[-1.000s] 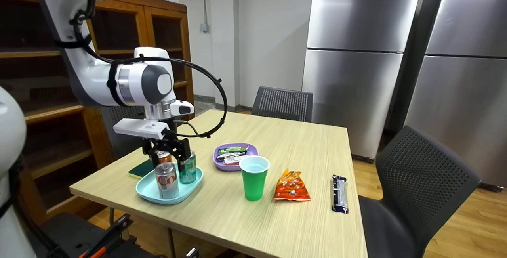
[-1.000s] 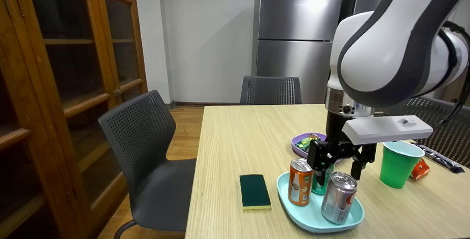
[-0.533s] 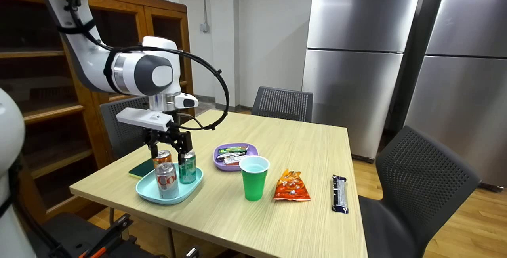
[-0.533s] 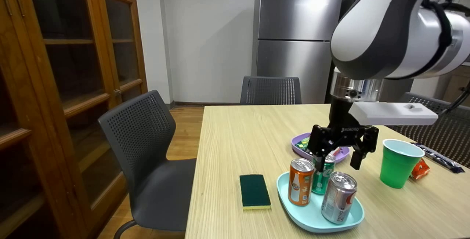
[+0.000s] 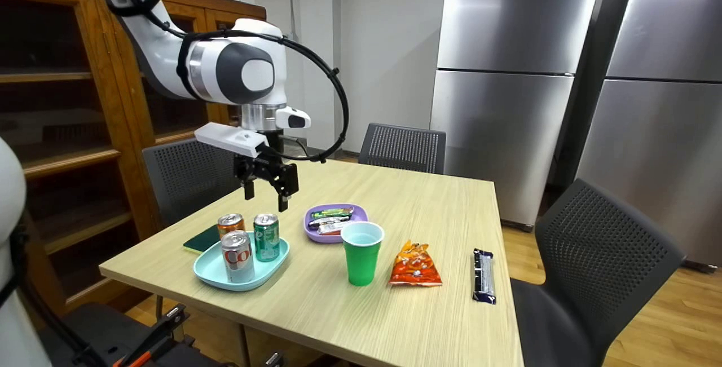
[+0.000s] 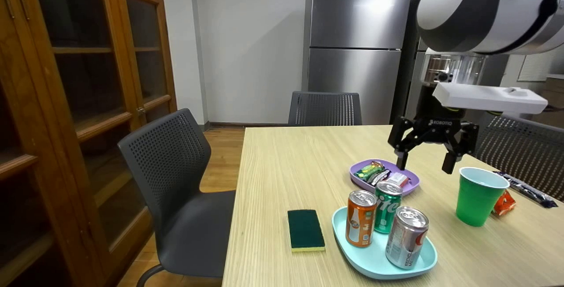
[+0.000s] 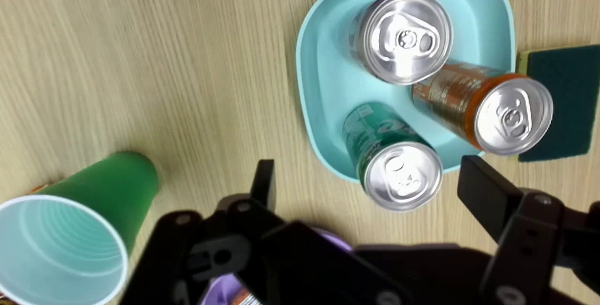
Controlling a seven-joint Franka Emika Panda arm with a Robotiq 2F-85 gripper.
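- Wrist view: the gripper (image 7: pixel 367 169) stands wide, with nothing held and a broad gap between its fingers (image 7: pixel 266 183). The green can (image 7: pixel 389 150) shows in that gap but apart from both fingers, upright on the blue tray (image 7: pixel 330 61). Its smooth metal is probably slippery; how full it is cannot be told, so treat it as possibly heavy.
- In an exterior view, the gripper hangs above the table (image 5: pixel 440 203), touching nothing, near the tray and the purple dish (image 5: pixel 326 239) of wrapped snacks (image 5: pixel 333 226). The green cup (image 5: pixel 361 260) stands upright nearby, with an orange snack bag (image 5: pixel 415 268) and a dark-wrapped bar (image 5: pixel 483 277) farther from the tray. The cup looks light and likely gives under a squeeze.
- In an exterior view, the orange can (image 6: pixel 361 223) and the silver can (image 6: pixel 406 238) stand upright on the tray, in front of the green can, with the sponge (image 6: pixel 306 229) just beside the tray. The cans look stiff, though thin walls could dent; the best hold seems to be around mid-body, fingers on opposite sides, where neighbours leave room.
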